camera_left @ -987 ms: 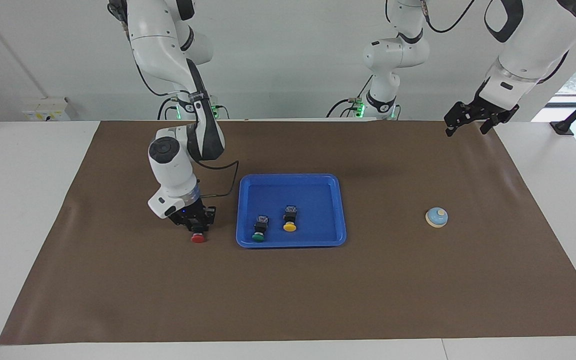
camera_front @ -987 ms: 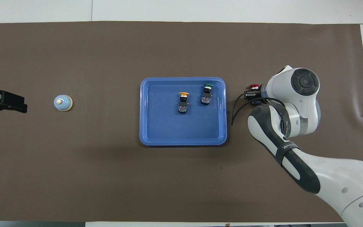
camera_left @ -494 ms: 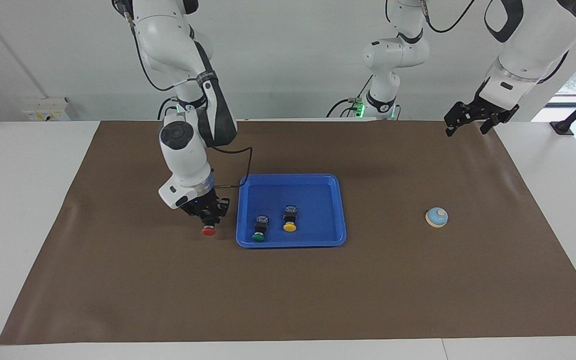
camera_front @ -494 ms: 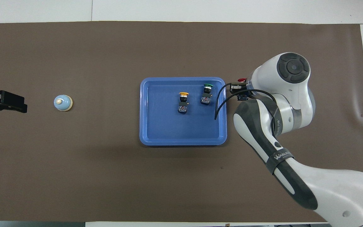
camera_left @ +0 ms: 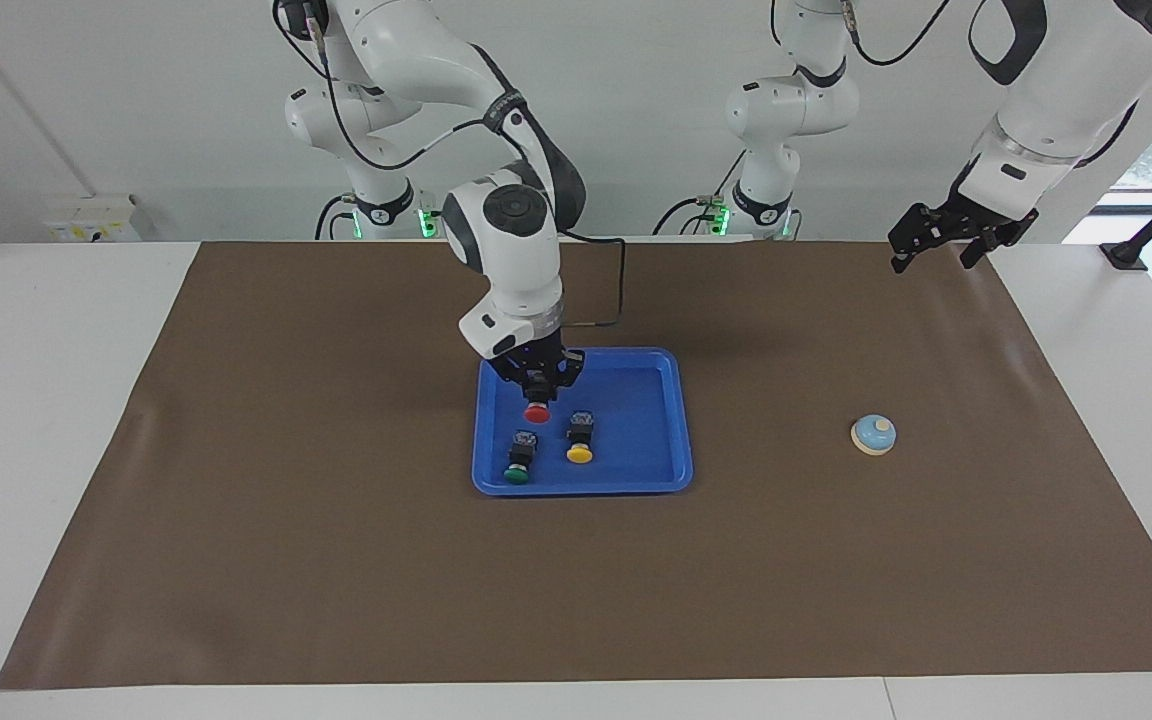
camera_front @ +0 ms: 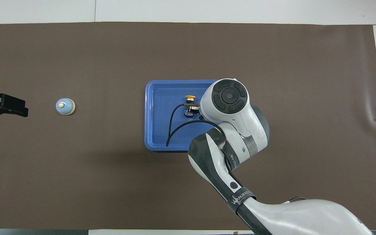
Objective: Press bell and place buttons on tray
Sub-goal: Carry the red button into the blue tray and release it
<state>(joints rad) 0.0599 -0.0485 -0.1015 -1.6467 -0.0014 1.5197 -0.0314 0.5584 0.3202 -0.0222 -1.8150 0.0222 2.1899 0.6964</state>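
Observation:
The blue tray (camera_left: 636,375) lies mid-table on the brown mat. In it lie a green button (camera_left: 518,460) and a yellow button (camera_left: 580,440), both toward the edge farther from the robots. My right gripper (camera_left: 536,387) hangs over the tray, shut on the red button (camera_left: 537,413), red cap down and well above the tray floor. In the overhead view the right arm hides the red and green buttons; the yellow button (camera_front: 190,98) and tray (camera_front: 157,130) still show. The bell (camera_left: 873,434) (camera_front: 65,106) sits toward the left arm's end. My left gripper (camera_left: 941,245) (camera_front: 21,108) waits open in the air, apart from the bell.
The brown mat (camera_left: 336,580) covers most of the white table. The right arm's black cable (camera_front: 171,130) dangles over the tray. Bare mat stretches on every side of the tray and around the bell.
My right gripper has lifted the red button off the mat beside the tray and carried it over the tray, toward the left arm's end. The left arm has not moved.

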